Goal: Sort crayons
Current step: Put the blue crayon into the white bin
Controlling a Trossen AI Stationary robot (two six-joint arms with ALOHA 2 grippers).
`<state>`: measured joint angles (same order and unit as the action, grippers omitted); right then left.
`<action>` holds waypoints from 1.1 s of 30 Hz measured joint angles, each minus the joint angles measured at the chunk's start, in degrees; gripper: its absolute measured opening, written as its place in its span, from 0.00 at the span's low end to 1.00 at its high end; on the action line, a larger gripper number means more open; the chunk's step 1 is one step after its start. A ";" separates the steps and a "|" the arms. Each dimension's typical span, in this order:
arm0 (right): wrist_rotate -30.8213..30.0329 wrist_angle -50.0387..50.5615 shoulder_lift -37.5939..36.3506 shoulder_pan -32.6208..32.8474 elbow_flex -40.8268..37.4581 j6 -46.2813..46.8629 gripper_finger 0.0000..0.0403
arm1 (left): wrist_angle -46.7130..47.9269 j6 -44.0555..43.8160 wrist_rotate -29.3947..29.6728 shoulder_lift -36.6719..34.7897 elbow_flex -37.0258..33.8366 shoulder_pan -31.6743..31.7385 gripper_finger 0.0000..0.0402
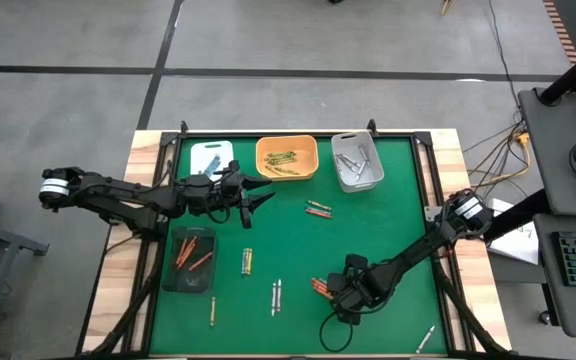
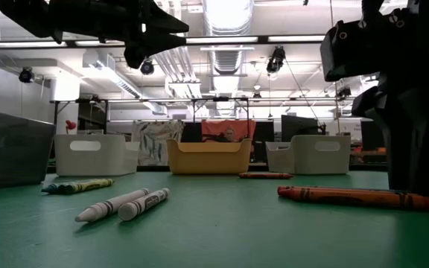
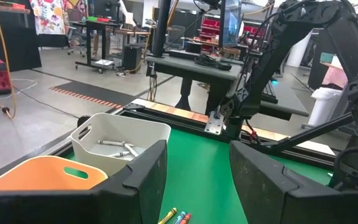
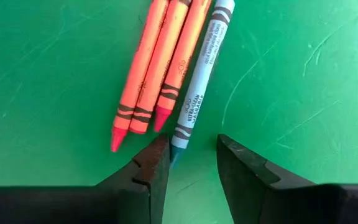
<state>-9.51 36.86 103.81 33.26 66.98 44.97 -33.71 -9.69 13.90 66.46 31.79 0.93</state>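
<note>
Risk noted: the blue crayon (image 4: 199,81) lies touching three orange crayons (image 4: 160,68), so closing fingers could catch or drag a neighbour along, mixing colours. The right gripper (image 4: 191,165) sits low over the mat (image 1: 388,220) near its front right; its jaws are parted with nothing between them, and the blue crayon's tip points into the gap. The left gripper (image 1: 251,196) hangs released near the orange tray (image 1: 286,157), holding nothing.
</note>
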 joint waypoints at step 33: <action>-28.07 -0.22 -15.73 -5.15 -4.67 -9.70 0.02 | -4.61 3.85 -19.02 3.27 0.00 -1.26 0.39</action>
<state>-37.58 36.64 88.08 28.11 62.30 35.27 -38.32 -5.85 -5.11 69.72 31.79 -0.33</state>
